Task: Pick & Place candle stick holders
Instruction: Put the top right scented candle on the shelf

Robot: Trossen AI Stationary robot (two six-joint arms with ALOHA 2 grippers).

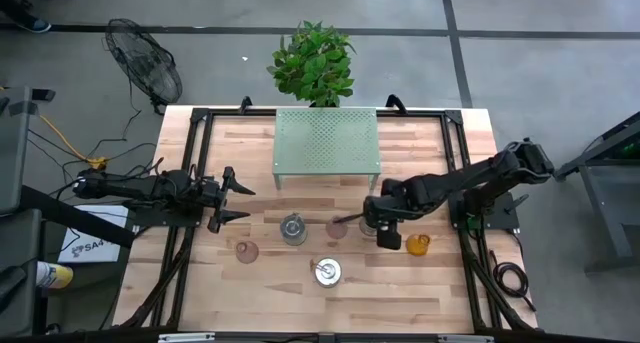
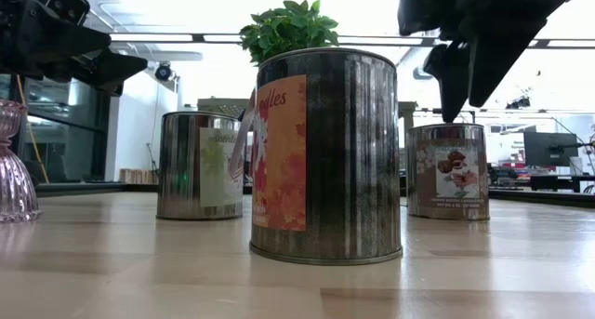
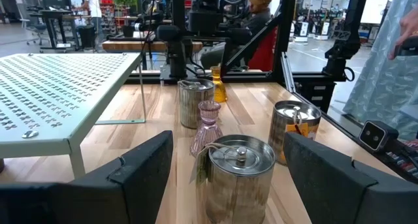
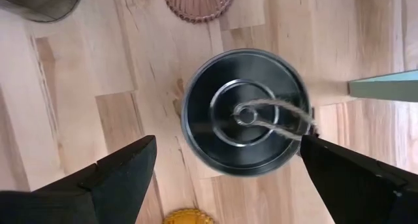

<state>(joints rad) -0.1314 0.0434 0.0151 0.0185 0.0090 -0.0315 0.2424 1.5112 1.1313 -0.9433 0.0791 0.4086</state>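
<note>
Fingers wide on right gripper, above silver holder just right of table's middle; rigid, slick: grip sides. Left gripper wide, idle.

The shelf stands at the back middle of the tabletop, a potted plant behind it. Before the shelf lie the candle stick holders — one tin left of a glass one, another tin nearer the front, a glass one to the left, another far right. The right gripper hangs over a third tin; the left gripper waits left of them.
</note>
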